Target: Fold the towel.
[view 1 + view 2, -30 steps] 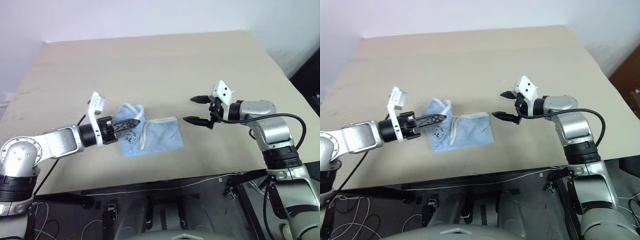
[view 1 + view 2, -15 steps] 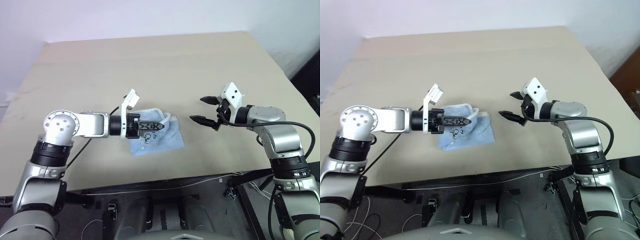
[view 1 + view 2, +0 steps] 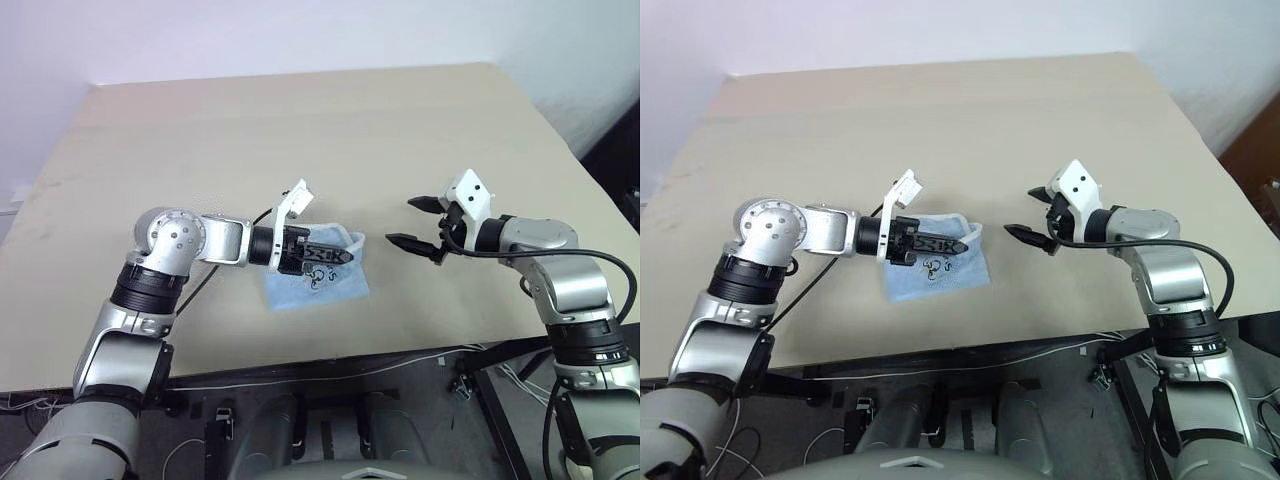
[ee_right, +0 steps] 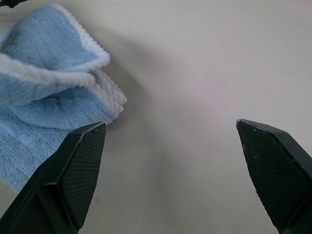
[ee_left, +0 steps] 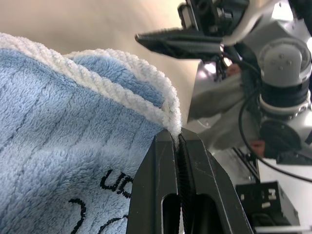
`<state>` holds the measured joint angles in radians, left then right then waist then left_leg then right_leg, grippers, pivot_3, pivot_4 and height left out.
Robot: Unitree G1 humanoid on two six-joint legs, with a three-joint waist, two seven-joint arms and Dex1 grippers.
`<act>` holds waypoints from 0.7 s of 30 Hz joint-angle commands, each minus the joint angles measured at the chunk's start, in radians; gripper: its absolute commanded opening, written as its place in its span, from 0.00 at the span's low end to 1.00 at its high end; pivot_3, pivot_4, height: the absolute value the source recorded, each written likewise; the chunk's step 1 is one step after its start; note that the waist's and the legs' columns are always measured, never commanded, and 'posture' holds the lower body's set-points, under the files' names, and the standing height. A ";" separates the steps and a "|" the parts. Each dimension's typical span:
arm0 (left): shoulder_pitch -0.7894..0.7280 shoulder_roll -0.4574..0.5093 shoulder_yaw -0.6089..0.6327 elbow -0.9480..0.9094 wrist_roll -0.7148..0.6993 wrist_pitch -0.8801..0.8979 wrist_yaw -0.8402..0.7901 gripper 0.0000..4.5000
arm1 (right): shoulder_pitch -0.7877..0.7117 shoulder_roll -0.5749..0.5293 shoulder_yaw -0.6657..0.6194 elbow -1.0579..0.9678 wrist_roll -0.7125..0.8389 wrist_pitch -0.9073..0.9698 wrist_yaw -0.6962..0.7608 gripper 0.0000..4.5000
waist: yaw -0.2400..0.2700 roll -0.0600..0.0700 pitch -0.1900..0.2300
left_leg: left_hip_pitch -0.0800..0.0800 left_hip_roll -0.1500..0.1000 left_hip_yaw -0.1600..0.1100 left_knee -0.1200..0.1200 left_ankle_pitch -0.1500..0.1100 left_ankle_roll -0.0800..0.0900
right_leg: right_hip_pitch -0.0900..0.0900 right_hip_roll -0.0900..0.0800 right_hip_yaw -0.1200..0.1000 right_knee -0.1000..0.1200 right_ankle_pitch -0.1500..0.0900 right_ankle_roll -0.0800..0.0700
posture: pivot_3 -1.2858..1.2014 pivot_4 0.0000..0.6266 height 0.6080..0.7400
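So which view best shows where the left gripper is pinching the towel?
The left wrist view: the left gripper is shut on the towel right at its whitish stitched edge. The head views show it holding that edge over the folded towel; the right wrist view shows the towel's bunched edges.

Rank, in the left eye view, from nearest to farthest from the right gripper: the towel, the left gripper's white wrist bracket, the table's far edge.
1. towel, just beside its open fingers
2. white wrist bracket, beyond the towel
3. table's far edge, at the back
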<state>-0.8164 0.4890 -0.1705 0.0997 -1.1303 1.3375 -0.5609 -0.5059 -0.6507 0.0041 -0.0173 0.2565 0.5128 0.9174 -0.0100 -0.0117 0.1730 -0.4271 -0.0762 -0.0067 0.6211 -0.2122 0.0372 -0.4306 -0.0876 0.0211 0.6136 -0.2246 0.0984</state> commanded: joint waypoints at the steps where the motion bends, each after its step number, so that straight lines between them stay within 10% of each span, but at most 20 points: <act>1: 0.010 -0.014 0.015 -0.054 0.026 0.012 -0.040 0.01 | -0.010 -0.018 -0.014 -0.026 0.002 -0.022 -0.003 1.00 | 0.000 0.000 0.000 | 0.000 0.000 0.000 0.000 0.000 0.000 | 0.000 0.000 0.000 0.000 0.000 0.000 | 0.52 0.24 1.00; 7: 0.039 -0.014 0.021 -0.089 0.079 0.002 -0.087 0.15 | -0.019 -0.015 -0.009 -0.013 -0.002 -0.029 -0.003 1.00 | -0.001 0.000 0.000 | 0.000 0.000 0.000 0.001 0.000 0.000 | 0.000 0.000 0.000 0.001 0.000 0.000 | 0.52 0.24 1.00; 19: 0.041 0.079 0.111 -0.206 0.211 -0.194 -0.203 0.99 | -0.086 0.030 -0.046 0.020 0.054 0.014 -0.034 1.00 | -0.003 0.000 0.000 | 0.000 0.000 0.000 0.001 0.000 0.000 | 0.000 0.000 0.000 0.001 0.000 0.000 | 0.52 0.24 1.00; 21: 0.071 0.084 0.150 -0.208 0.290 -0.388 -0.251 0.99 | -0.103 0.060 -0.076 -0.013 0.130 0.074 -0.033 1.00 | -0.002 0.000 0.000 | 0.000 0.000 0.000 0.001 0.000 0.000 | 0.000 0.000 0.000 0.001 0.000 0.000 | 0.52 0.24 1.00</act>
<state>-0.7552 0.5703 -0.0737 -0.0824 -0.8935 1.0871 -0.7715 -0.5790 -0.6029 -0.0269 0.0151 0.3228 0.5562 0.8867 -0.0116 -0.0116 0.1730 -0.4266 -0.0760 -0.0070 0.6222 -0.2122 0.0367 -0.4305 -0.0875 0.0210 0.6148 -0.2246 0.0982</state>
